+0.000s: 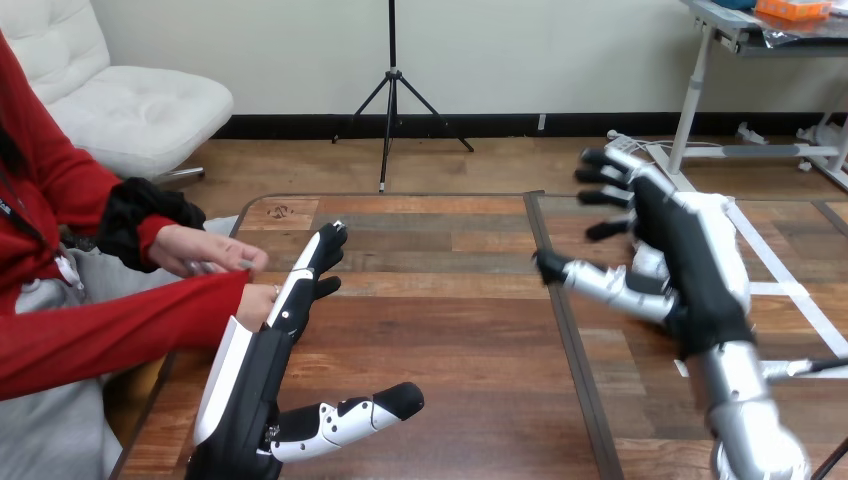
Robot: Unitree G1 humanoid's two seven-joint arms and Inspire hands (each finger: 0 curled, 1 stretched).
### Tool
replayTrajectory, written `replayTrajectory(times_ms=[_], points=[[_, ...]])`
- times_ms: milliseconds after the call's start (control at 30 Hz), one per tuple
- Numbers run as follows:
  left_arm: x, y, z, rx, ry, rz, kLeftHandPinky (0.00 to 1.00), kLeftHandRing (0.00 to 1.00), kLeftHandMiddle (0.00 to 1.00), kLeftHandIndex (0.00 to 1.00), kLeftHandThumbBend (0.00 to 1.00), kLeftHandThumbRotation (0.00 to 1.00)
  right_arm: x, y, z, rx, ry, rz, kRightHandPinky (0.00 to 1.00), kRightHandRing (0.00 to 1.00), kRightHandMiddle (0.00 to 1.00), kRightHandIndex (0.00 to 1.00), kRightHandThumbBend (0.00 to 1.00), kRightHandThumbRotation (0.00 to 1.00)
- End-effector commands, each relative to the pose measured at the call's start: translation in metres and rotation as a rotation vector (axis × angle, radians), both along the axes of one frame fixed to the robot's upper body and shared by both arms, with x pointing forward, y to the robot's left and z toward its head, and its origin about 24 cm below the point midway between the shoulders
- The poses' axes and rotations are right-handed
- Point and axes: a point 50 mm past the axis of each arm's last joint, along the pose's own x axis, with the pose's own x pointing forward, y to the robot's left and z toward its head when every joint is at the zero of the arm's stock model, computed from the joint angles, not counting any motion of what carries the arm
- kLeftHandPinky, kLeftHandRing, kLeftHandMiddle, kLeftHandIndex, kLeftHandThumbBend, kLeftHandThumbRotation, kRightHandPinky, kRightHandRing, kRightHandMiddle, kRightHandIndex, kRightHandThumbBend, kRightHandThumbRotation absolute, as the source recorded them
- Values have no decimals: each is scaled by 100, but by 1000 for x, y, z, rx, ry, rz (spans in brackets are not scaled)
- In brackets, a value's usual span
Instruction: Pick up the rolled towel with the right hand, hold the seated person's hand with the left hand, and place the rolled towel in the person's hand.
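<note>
Fingers [322, 250] of the robot's left hand [250, 370] lay straight and together, reaching forward near the table's left edge, the thumb stuck out sideways toward the table's middle; they closed on nothing. They stood in front of the person's lower hand [257, 300], touching it or just beside it; which of the two could not be told, since the fingers hid part of that hand. The person's upper hand [205, 250] lay just above the lower arm's red sleeve [120, 330], its fingertips near the robot's fingers. No rolled towel lay within the person's hands. The right hand [690, 260] hung over the right half of the wooden table [440, 330], well apart from the others, its fingers spread and loosely bent, holding nothing. A dark seam [562, 310] ran down the tabletop between the two robot hands; white tape lines [790, 295] crossed the board by the right hand.
</note>
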Motion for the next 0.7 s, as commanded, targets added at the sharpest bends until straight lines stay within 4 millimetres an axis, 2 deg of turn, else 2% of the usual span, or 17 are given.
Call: replayTrajectory(times_ms=[0,667], points=[[11,-3,10,-11,-64,-5,86,93,95,95,100,55,19,1,39,-23,-127,-9,59,77,80,82,100,38],[9,0,9,-13,-58,0,87,93,95,95,100,55,41,-9,58,-150,-86,-128,66,83,84,86,100,42]])
